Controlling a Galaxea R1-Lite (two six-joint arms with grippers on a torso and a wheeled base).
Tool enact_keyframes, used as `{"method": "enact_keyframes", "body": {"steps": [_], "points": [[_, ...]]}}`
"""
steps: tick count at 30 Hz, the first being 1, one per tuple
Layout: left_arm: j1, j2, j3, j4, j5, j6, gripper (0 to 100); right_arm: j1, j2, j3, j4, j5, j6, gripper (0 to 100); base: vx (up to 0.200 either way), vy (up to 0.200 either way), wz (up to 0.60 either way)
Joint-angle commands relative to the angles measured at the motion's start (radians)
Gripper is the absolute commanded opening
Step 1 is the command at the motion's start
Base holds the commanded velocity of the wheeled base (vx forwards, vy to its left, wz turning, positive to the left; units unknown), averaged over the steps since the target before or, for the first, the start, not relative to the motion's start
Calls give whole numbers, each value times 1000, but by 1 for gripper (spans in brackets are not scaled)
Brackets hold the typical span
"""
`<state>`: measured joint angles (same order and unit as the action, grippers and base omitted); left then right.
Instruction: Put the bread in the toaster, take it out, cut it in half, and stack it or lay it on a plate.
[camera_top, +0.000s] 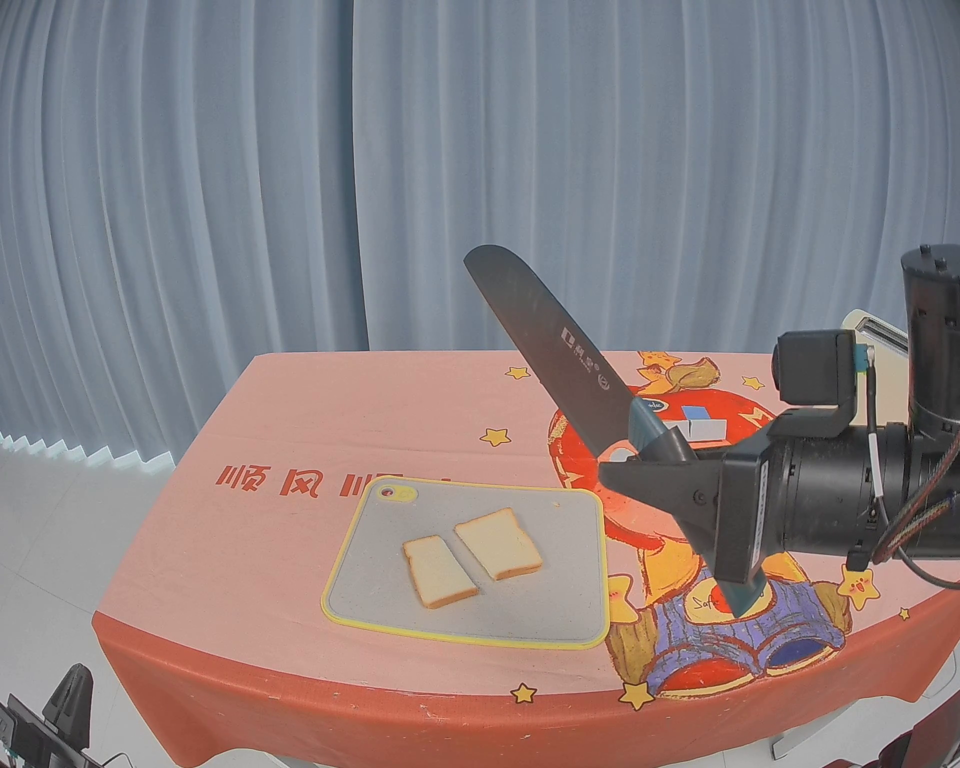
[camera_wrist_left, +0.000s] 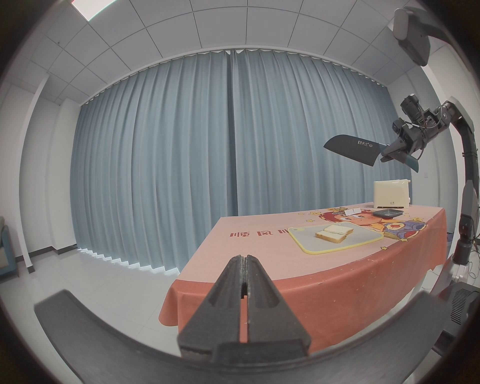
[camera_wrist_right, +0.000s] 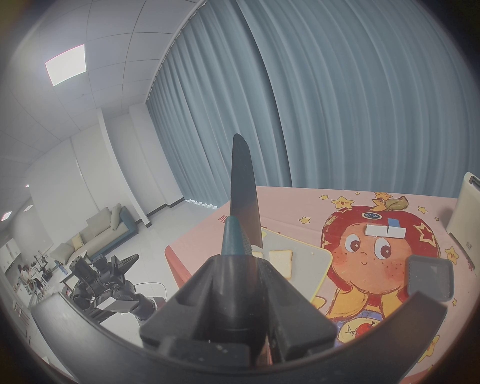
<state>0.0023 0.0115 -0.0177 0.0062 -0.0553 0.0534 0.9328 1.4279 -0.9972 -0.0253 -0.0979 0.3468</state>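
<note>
Two bread halves (camera_top: 438, 570) (camera_top: 499, 543) lie side by side on the grey, yellow-rimmed cutting board (camera_top: 560, 600). My right gripper (camera_top: 668, 465) hangs above the table to the right of the board, shut on the teal handle of a knife. Its dark blade (camera_top: 545, 340) points up and away to the left, clear of the bread. From the right wrist the knife blade (camera_wrist_right: 243, 185) stands over the board (camera_wrist_right: 312, 260) and bread (camera_wrist_right: 281, 261). My left gripper (camera_wrist_left: 243, 287) is shut on nothing, low and off the table's left corner.
A cream toaster (camera_wrist_left: 391, 193) stands at the table's far right, with a dark square plate (camera_wrist_left: 388, 213) in front of it. A small white and blue item (camera_top: 700, 425) lies behind the right gripper. The orange tablecloth (camera_top: 300, 430) left of the board is bare.
</note>
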Motion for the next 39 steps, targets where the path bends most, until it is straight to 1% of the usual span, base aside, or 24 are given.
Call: {"method": "enact_keyframes", "body": {"steps": [1, 3, 4, 5, 14, 16, 18, 23, 29, 31, 33, 39], "points": [[1, -2, 16, -2, 11, -7, 0, 0, 3, 2, -1, 0, 0, 0, 0, 0, 0], [2, -2, 18, -6, 20, -27, 0, -2, 3, 2, -1, 0, 0, 0, 0, 0, 0], [2, -2, 18, -6, 20, -27, 0, -2, 3, 2, -1, 0, 0, 0, 0, 0, 0], [2, -2, 18, -14, 46, -50, 0, -5, 3, 2, -1, 0, 0, 0, 0, 0, 0], [2, -1, 18, -11, 48, -52, 0, -12, 0, 2, -2, -2, -14, 0, 0, 0, 0], [2, 1, 18, -9, 48, -53, 0, -12, 0, 6, -1, -10, -15, 0, 0, 0, 0], [4, -1, 18, -9, 49, -55, 0, -11, 3, 9, -2, -20, -15, 0, 0, 0, 0], [2, -1, 18, -9, 51, -53, 0, -5, 9, 17, -2, -28, -15, 0, 0, 0, 0], [2, -1, 18, -9, 51, -53, 0, 0, 22, 26, -5, -28, -14, 0, 0, 0, 0], [4, -1, 18, -9, 51, -53, 0, 0, 28, 26, -5, -34, -14, 0, 0, 0, 0], [4, -2, 18, -8, 51, -53, 0, -6, 28, 25, -7, -42, -12, 0, 0, 0, 0], [4, -1, 18, -9, 52, -55, 0, -12, 28, 28, -16, -42, -8, 0, 0, 0, 0]]}}
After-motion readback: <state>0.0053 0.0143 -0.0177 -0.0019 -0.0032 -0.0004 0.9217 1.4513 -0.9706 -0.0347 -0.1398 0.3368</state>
